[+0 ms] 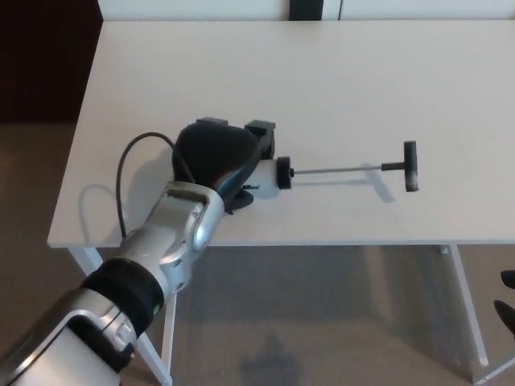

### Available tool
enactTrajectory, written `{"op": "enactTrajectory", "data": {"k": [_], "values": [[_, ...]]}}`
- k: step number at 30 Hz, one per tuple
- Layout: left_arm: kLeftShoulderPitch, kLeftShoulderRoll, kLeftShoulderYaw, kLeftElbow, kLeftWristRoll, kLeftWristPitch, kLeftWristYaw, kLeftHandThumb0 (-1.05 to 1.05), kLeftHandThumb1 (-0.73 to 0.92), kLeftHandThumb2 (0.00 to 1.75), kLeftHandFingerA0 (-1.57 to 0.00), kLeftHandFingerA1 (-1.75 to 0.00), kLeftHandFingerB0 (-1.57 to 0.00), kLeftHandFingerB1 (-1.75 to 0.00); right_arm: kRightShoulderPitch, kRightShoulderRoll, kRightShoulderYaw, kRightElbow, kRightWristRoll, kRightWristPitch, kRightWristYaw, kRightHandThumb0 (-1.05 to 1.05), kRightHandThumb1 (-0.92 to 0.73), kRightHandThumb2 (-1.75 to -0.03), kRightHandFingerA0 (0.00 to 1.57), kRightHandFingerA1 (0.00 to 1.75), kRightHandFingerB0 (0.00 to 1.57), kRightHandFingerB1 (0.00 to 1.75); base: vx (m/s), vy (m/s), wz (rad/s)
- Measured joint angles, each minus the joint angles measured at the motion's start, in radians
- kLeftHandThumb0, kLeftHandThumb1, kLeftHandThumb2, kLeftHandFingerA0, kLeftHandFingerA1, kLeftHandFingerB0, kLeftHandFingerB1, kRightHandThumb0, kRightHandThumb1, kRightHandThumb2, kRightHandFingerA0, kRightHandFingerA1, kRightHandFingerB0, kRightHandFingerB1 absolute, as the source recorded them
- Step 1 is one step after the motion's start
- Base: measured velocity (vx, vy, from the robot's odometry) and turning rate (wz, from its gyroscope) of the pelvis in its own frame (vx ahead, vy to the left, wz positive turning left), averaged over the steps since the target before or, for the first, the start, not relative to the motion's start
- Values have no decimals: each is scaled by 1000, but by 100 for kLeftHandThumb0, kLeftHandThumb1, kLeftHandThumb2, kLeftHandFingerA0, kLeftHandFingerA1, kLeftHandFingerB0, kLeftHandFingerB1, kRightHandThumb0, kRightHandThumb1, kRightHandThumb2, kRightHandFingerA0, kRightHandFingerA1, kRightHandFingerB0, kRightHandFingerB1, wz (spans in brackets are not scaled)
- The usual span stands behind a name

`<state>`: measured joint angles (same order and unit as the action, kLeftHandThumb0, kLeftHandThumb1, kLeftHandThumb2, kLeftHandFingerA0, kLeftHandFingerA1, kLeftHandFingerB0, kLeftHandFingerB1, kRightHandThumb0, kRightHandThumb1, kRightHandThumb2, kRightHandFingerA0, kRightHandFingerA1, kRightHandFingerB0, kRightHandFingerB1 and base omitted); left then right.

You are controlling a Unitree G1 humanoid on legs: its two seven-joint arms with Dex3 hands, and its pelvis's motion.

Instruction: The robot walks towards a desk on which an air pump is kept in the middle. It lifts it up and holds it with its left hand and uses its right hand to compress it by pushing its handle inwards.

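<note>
My left hand (216, 157) is shut on the body of the air pump, which it almost wholly covers. Out of the hand to the right stick the pump's black end cap (283, 172), a thin metal rod (338, 169) drawn far out, and a black T-handle (410, 165). The rod and handle cast a separate shadow on the white desk (362, 88), so the pump hangs a little above it, roughly level. A black hose (129, 157) loops out to the left of the hand. Only small black bits of my right hand (507, 281) show at the right edge, below desk height.
The desk's front edge runs just under the pump, with its white legs (471, 322) and grey floor below. A dark panel stands at the far left, and a dark object (314, 8) sits behind the desk's back edge.
</note>
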<state>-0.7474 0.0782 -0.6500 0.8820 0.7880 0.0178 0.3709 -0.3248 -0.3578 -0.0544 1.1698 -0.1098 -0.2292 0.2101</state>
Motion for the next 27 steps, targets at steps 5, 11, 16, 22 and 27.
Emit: {"op": "enactTrajectory", "data": {"k": [5,11,16,22,27], "values": [[5,8,33,-12,-10,-39,43,-1,59,62,-70,-175,-41,-170,-4,0,0,1,0,0,0,-56,-80,-64,28,35,23,31,0,0,0],[5,65,94,-73,-20,-104,106,-21,49,56,-88,-164,-86,-59,-16,0,1,4,-1,2,-3,-56,-80,-64,26,35,22,30,0,0,0],[6,110,116,-97,-20,-118,109,-5,60,56,-79,-175,-78,-104,-22,0,1,5,-1,4,-3,-56,-81,-64,26,35,22,31,0,0,0],[28,189,115,-140,-13,-172,125,-7,60,52,-73,-175,-52,-146,-23,0,2,0,-2,6,-3,-57,-82,-64,24,34,20,30,0,0,0],[77,288,86,-265,24,-205,122,-10,60,55,-72,-175,-56,-154,36,0,8,-125,0,7,8,-58,-82,-64,29,35,23,31,0,0,0]]}}
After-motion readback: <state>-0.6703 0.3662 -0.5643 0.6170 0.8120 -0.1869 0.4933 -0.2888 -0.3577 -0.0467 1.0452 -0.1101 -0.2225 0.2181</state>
